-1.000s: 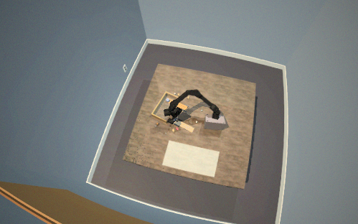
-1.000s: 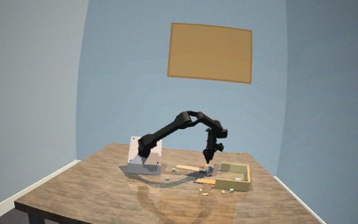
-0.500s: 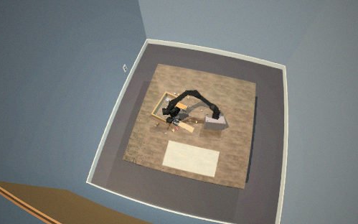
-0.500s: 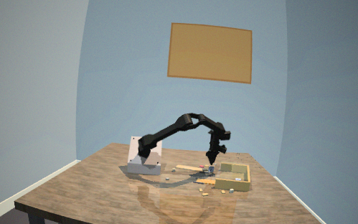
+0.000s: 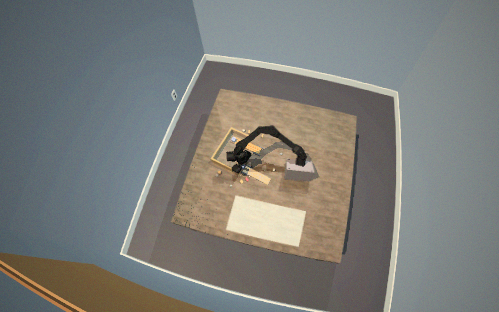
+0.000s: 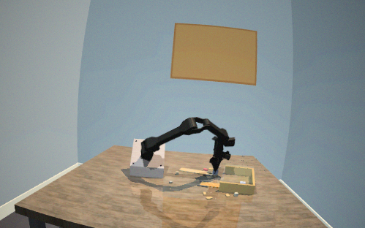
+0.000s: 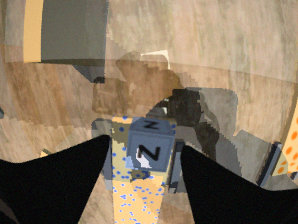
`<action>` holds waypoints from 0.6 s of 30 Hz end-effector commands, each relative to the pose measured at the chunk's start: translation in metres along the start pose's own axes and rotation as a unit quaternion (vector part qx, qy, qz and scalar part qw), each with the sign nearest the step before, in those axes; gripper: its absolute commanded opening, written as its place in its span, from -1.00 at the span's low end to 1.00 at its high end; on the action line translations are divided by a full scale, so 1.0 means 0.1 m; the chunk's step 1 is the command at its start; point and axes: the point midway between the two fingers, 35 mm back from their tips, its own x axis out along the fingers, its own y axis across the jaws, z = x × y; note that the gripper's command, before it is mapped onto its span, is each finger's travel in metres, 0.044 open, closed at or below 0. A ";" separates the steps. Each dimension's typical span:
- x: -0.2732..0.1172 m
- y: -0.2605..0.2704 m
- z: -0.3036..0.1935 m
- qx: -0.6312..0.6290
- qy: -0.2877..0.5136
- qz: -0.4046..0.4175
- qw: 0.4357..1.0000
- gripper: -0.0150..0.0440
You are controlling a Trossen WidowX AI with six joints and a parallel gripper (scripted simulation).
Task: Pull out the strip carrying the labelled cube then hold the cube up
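Observation:
The blue-dotted strip lies flat on the table, outside the tray. The blue-grey cube, labelled with a dark letter on its top and side, sits on the strip's far part. My gripper points down over it, fingers partly closed but open, one on each side of the cube. A gap shows left of the cube and a narrower one right of it; contact is not visible. The orange-dotted strip lies off to one side, by the tray.
The open wooden tray stands close by, with a small light block inside. Dark low rails stand near the strips. Small loose pieces, one red, lie around. A pale sheet lies on the table.

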 end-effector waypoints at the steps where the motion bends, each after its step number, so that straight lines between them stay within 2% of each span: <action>1: 0.10 -0.02 -0.03 -0.004 0.003 -0.005 1.000 0.36; 16: 0.22 -0.02 -0.03 -0.004 0.003 -0.005 1.000 0.36; 18: 0.20 -0.01 -0.02 -0.001 0.002 -0.002 1.000 0.18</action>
